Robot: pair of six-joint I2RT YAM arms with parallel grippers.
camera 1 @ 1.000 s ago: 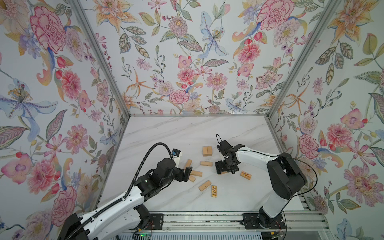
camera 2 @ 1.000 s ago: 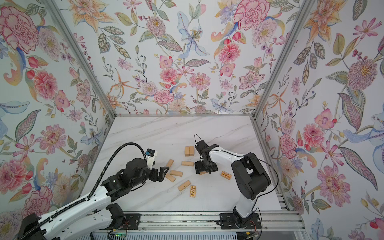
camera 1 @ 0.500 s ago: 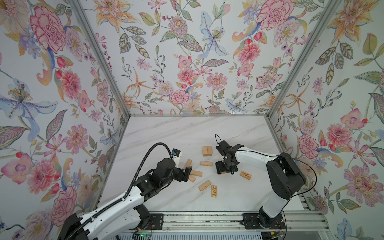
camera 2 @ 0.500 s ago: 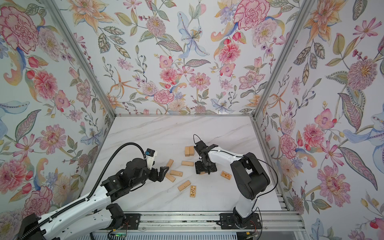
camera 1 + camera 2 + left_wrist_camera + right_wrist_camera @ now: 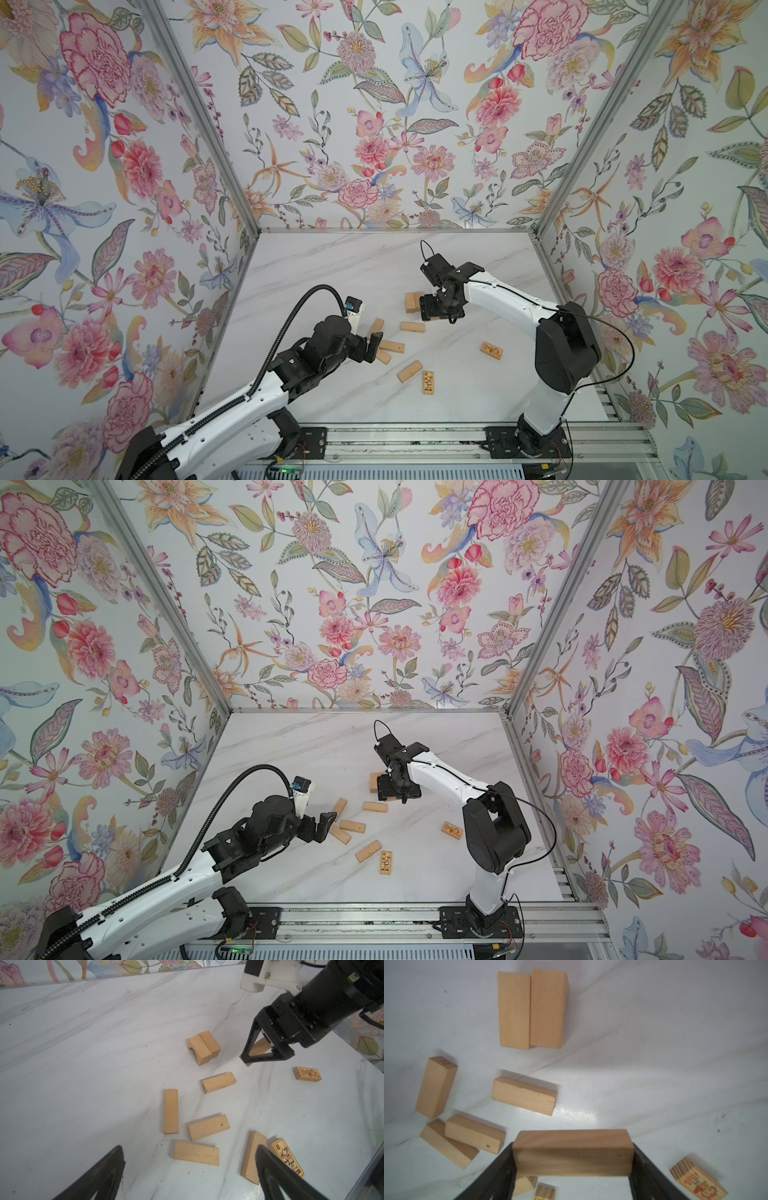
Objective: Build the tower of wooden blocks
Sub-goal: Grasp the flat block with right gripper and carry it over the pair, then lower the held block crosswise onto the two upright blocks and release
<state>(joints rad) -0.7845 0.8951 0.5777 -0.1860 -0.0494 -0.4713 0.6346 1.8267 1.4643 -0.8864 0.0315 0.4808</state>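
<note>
Right gripper point(image 5: 572, 1159) clasping wood block point(image 5: 571, 1142), left gripper point(image 5: 189, 1147) spread — seemingly empty

- pair of blocks point(image 5: 411, 301): touching side by side, behind the rest
- held block point(image 5: 572, 1152): in right gripper point(image 5: 438, 309), just right of pair
- loose blocks point(image 5: 391, 346): scattered front-left of pair
- front printed block point(image 5: 428, 382): nearest front
- right printed block point(image 5: 492, 350): apart, right

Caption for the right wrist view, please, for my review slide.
Right claw grips a wooden block by its ends; a side-by-side pair of blocks sits ahead on the marble table.
</note>
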